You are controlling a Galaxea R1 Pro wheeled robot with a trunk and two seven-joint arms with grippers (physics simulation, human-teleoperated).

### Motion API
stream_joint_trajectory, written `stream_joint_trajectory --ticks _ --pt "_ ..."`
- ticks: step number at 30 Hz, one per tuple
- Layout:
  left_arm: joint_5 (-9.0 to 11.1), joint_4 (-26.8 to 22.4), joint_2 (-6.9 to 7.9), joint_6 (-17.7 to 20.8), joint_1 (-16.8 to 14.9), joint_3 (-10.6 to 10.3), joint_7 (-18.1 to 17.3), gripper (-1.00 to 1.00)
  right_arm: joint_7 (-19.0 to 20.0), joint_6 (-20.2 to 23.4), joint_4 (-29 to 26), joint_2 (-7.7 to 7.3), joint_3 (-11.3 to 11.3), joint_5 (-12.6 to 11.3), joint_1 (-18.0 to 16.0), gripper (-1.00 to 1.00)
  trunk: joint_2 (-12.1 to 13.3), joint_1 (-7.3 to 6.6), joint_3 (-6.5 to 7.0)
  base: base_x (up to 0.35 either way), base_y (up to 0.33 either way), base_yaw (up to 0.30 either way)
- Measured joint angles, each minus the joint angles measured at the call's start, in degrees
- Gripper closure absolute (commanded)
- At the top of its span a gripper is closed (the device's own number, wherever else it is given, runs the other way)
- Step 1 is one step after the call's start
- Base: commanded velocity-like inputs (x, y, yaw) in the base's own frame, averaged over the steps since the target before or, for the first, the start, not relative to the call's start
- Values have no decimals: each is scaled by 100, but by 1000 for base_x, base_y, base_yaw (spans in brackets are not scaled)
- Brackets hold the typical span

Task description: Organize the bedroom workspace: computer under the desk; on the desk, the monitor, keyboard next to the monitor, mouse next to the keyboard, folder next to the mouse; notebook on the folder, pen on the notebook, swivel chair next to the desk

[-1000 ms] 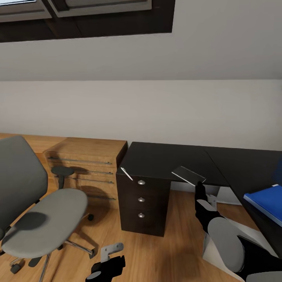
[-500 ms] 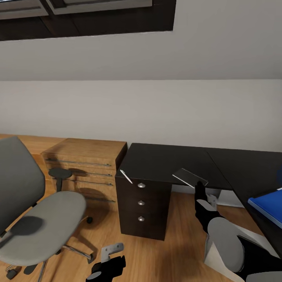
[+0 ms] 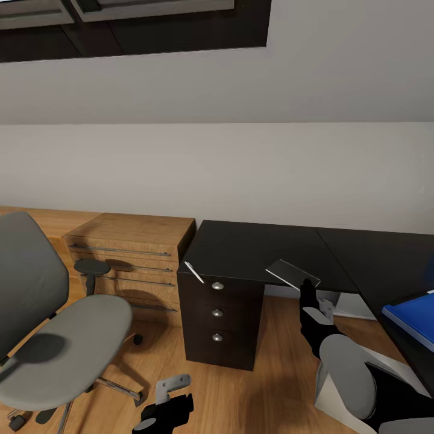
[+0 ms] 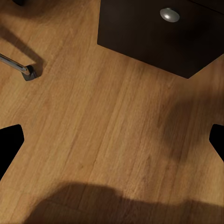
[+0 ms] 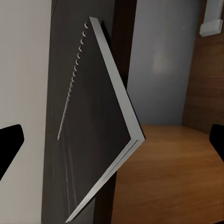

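- Nearest, low by the floor, the left gripper (image 3: 172,402) hangs over bare wood floor (image 4: 107,140); its fingers (image 4: 9,142) sit wide apart at the edges of the left wrist view, with nothing between them.
- Beside it the swivel chair (image 3: 57,337) stands on the floor well apart from the desk, its grey seat bare, one chrome leg and castor (image 4: 23,70) showing in the left wrist view.
- To the right the right gripper (image 3: 308,301) points up at the desk's front edge; its fingers (image 5: 10,147) are spread wide, clamped on nothing.
- Just beyond it a dark spiral-bound notebook (image 3: 292,272) lies at the front edge of the desk (image 3: 253,247), one corner jutting past the edge.
- The blue folder (image 3: 413,316) lies on the desk's right wing.
- A thin pale pen (image 3: 194,271) rests at the desk's front left corner above the drawers (image 3: 217,312).
- Left of the desk, touching it, is a light-wood cabinet (image 3: 135,253).
- Farthest back, the white wall (image 3: 241,175).
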Motion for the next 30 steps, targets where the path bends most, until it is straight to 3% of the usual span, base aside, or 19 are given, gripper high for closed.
stream_joint_trajectory --ticks 30 --pt "1 1 2 -61 0 -15 9 -100 6 5 -16 -6 6 17 0 -100 0 0 0 14 0 0"
